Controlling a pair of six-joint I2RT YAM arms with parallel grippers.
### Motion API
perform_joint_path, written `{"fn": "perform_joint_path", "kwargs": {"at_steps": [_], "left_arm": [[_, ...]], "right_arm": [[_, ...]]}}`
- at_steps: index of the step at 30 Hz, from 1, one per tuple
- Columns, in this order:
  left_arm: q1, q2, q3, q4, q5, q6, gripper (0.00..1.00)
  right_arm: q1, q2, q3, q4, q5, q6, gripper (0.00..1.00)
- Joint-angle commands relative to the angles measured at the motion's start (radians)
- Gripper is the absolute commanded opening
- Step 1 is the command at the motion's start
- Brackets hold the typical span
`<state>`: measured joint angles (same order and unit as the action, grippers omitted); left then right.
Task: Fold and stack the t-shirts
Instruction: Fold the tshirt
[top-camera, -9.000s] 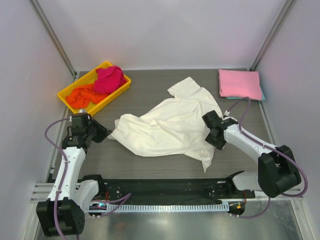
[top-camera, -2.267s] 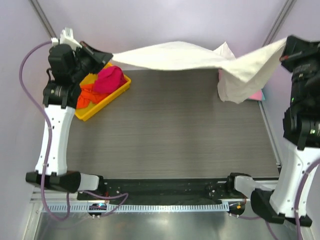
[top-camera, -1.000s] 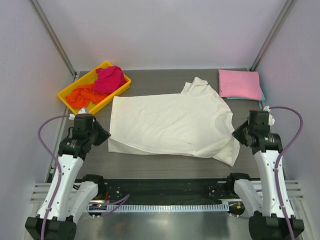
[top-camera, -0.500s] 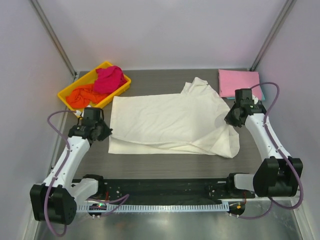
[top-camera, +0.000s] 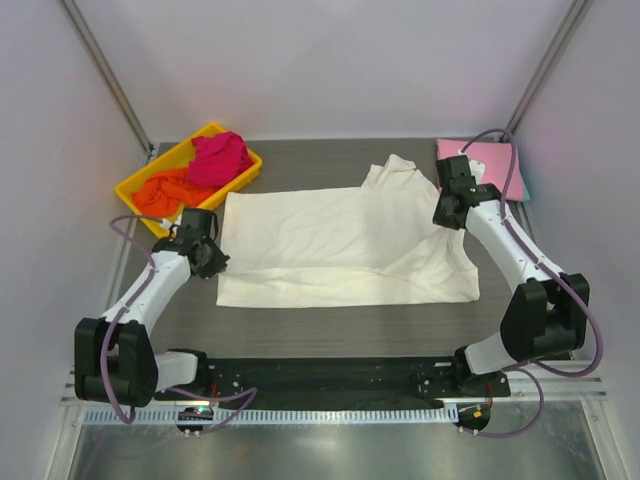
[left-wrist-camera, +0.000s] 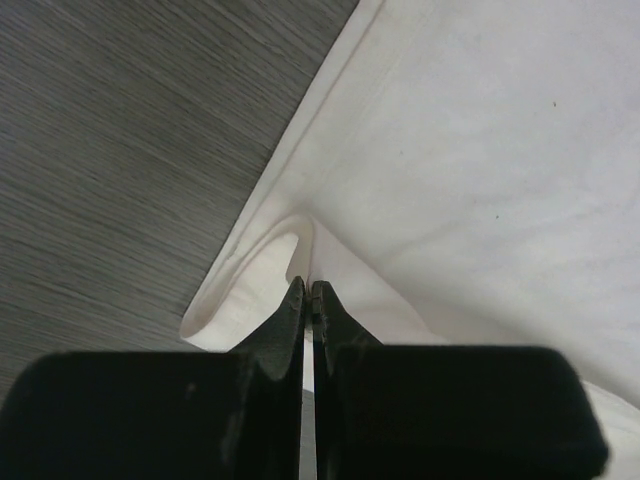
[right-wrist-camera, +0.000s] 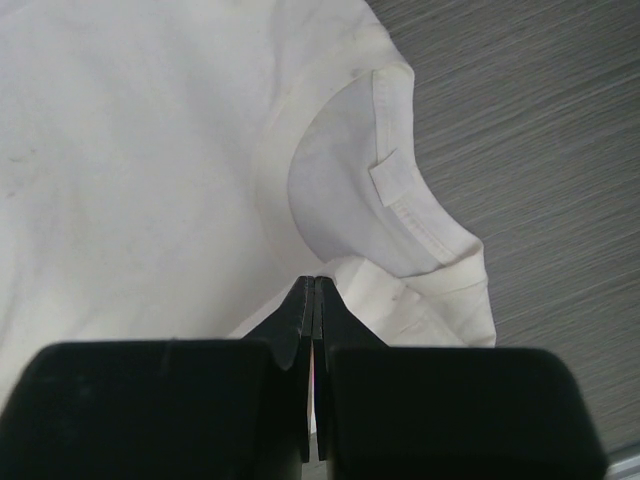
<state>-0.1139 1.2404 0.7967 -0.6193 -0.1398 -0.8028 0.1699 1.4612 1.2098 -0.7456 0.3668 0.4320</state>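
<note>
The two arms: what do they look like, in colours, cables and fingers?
The left arm and right arm have white shells with black joints and wrist housings. A purple cable runs along each. The left gripper and right gripper have black, tapering fingers.

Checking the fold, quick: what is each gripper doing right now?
Left gripper: closed, pinching the cream-white t-shirt at its edge.
Right gripper: closed, pinching it near the collar.

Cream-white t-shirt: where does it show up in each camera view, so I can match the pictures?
Top external: cream-white t-shirt spread mid-table between the arms.
Left wrist: fills the right side, a fold of its edge at the fingers of the left gripper.
Right wrist: fills left and centre, neck opening right of centre.
Shared landmark: the dark wood-grain table.
</note>
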Motion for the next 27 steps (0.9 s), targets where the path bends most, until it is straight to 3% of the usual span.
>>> {"fn": "perform_joint_path", "kwargs": {"at_steps": [1,17,20,22,23,24,27], "left_arm": [[0.002,0.027,0.041,0.050,-0.047,0.014,0.00],[0.002,0.160,0.098,0.050,-0.126,-0.012,0.00],[0.002,0.171,0.119,0.037,-0.138,-0.010,0.00],[0.002,0.169,0.162,0.014,-0.135,0.013,0.09],[0.002,0.165,0.176,-0.011,-0.136,0.019,0.20],[0.002,0.145,0.188,-0.020,-0.142,0.030,0.26],[-0.012,0.076,0.205,-0.030,-0.127,0.042,0.36]], "right_arm": [[0.002,0.021,0.060,0.057,0.066,-0.081,0.01],[0.002,0.123,0.079,0.132,0.002,-0.081,0.02],[0.002,0.134,0.094,0.137,-0.022,-0.075,0.08],[0.002,0.136,0.108,0.123,-0.023,-0.061,0.19],[0.003,0.131,0.115,0.109,-0.025,-0.037,0.25],[0.002,0.125,0.128,0.095,-0.032,-0.018,0.28],[0.002,0.085,0.113,0.062,-0.122,0.036,0.37]]}}
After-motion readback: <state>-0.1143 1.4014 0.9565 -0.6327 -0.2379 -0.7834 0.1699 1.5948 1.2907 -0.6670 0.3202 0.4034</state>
